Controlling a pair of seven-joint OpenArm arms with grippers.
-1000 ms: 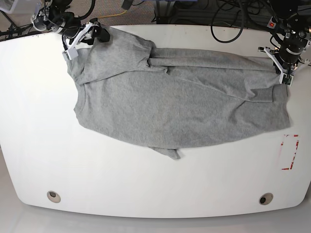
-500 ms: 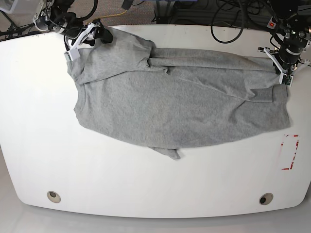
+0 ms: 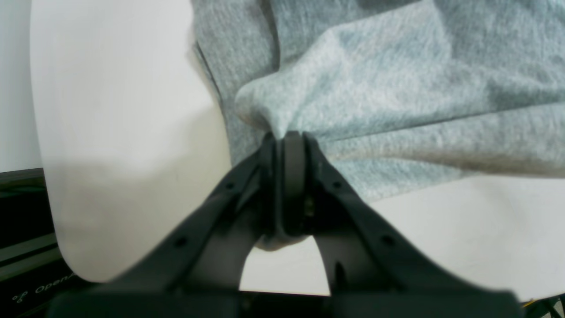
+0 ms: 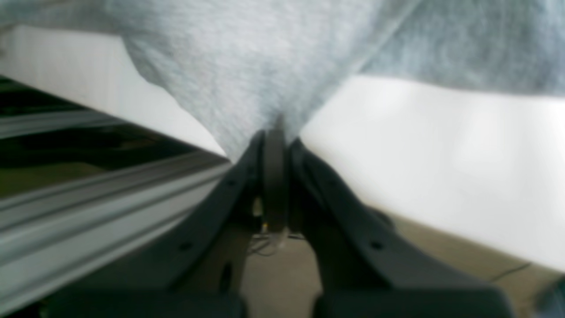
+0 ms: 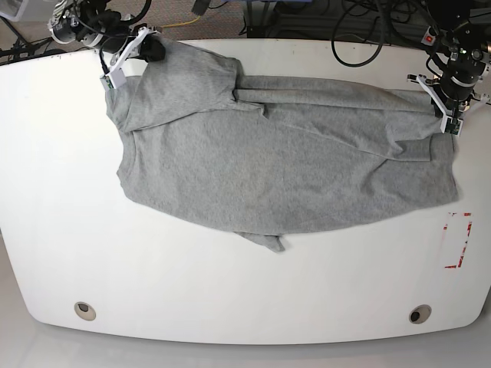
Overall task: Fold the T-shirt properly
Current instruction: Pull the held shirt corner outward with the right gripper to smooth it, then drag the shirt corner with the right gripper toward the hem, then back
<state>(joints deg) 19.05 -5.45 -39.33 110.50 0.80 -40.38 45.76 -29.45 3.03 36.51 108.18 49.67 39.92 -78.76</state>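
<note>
T-shirt (image 5: 284, 165): spread crumpled along the table's (image 5: 230, 291) far edge, no fold made.
Left gripper (image 5: 451, 123): closed, pinching its cloth.
Right gripper (image 5: 115, 77): closed, pinching its cloth.
Left: all folding.

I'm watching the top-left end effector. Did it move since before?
Yes. The right end effector moved only slightly and closed, pinching the T-shirt.

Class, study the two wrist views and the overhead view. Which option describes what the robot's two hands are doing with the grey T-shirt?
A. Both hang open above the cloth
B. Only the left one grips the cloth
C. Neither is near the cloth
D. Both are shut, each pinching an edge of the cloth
D: the left hand and the right hand each show jaws pressed together with a bunch of the T-shirt caught at the tips.
</note>
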